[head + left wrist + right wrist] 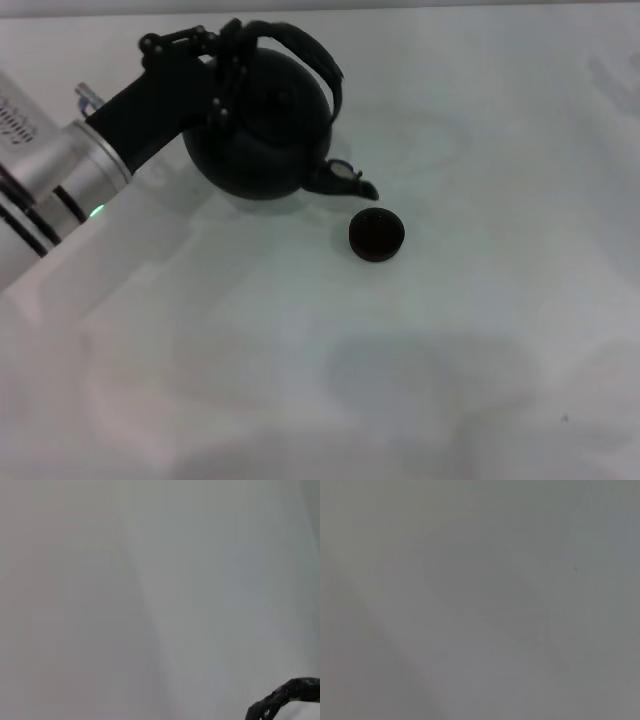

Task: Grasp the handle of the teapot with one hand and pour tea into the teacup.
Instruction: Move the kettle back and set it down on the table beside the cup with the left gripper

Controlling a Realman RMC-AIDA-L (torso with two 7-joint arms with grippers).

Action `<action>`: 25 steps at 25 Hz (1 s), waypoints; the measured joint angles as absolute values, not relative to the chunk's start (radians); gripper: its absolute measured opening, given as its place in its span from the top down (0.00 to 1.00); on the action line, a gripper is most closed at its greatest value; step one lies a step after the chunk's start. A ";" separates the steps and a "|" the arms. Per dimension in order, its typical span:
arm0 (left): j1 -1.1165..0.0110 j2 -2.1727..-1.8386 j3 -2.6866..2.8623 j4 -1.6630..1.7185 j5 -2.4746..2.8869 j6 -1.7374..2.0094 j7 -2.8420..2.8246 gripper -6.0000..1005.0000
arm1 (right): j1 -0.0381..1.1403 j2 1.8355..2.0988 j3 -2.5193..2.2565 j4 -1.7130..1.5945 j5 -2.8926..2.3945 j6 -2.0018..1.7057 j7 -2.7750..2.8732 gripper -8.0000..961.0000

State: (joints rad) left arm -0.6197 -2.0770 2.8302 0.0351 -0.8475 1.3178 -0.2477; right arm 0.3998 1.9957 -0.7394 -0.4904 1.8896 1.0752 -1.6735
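In the head view the round black teapot (262,125) is at the back left of the white table, tilted with its short spout (345,180) pointing down toward the teacup (377,234). The tiny dark teacup stands just right of and in front of the spout tip, apart from it. The arched black handle (318,58) curves over the pot's top. My left gripper (222,72) reaches in from the left and is shut on the handle's left end. A rough black piece of the handle (286,698) shows in the left wrist view. My right gripper is out of view.
The white table (450,380) spreads around the pot and cup with a faint shadow in front. My left arm's silver and black forearm (70,175) crosses the back left corner. The right wrist view shows only bare table surface (480,600).
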 joint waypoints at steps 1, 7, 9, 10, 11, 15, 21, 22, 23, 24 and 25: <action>-0.612 -2.077 2.830 0.043 -0.862 1.323 -0.248 0.85 | 0.400 1.996 -0.739 -0.488 1.890 1.075 -1.674 0.09; -0.536 -2.081 2.830 0.119 -0.966 1.347 -0.232 0.85 | 0.402 1.996 -0.739 -0.481 1.889 1.075 -1.674 0.09; -0.517 -2.081 2.830 0.145 -0.996 1.347 -0.225 0.85 | 0.403 1.996 -0.739 -0.480 1.889 1.073 -1.674 0.09; -0.504 -2.081 2.830 0.161 -1.019 1.347 -0.223 0.85 | 0.403 1.996 -0.739 -0.480 1.888 1.071 -1.674 0.09; -0.504 -2.081 2.830 0.161 -1.019 1.347 -0.223 0.85 | 0.404 1.996 -0.739 -0.480 1.888 1.068 -1.674 0.09; -0.456 -2.082 2.830 0.224 -1.088 1.344 -0.218 0.85 | 0.409 1.996 -0.739 -0.480 1.894 1.044 -1.674 0.09; -0.398 -2.087 2.829 0.308 -1.164 1.333 -0.130 0.85 | 0.414 1.997 -0.739 -0.480 1.893 1.037 -1.675 0.09; -0.391 -2.088 2.829 0.318 -1.171 1.332 -0.120 0.85 | 0.414 1.997 -0.739 -0.480 1.892 1.037 -1.675 0.09; -0.386 -2.089 2.829 0.326 -1.178 1.332 -0.116 0.85 | 0.414 1.997 -0.739 -0.480 1.891 1.036 -1.675 0.09; -0.382 -2.089 2.829 0.333 -1.185 1.328 -0.116 0.85 | 0.414 1.997 -0.739 -0.480 1.891 1.036 -1.675 0.09; -0.378 -2.089 2.828 0.340 -1.193 1.323 -0.116 0.85 | 0.414 1.997 -0.739 -0.480 1.891 1.036 -1.674 0.09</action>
State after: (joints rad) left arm -0.3785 -2.0892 2.8285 0.3401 -1.1926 1.3229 -0.1156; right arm 0.4141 1.9973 -0.7393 -0.4800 1.8906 1.0355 -1.6744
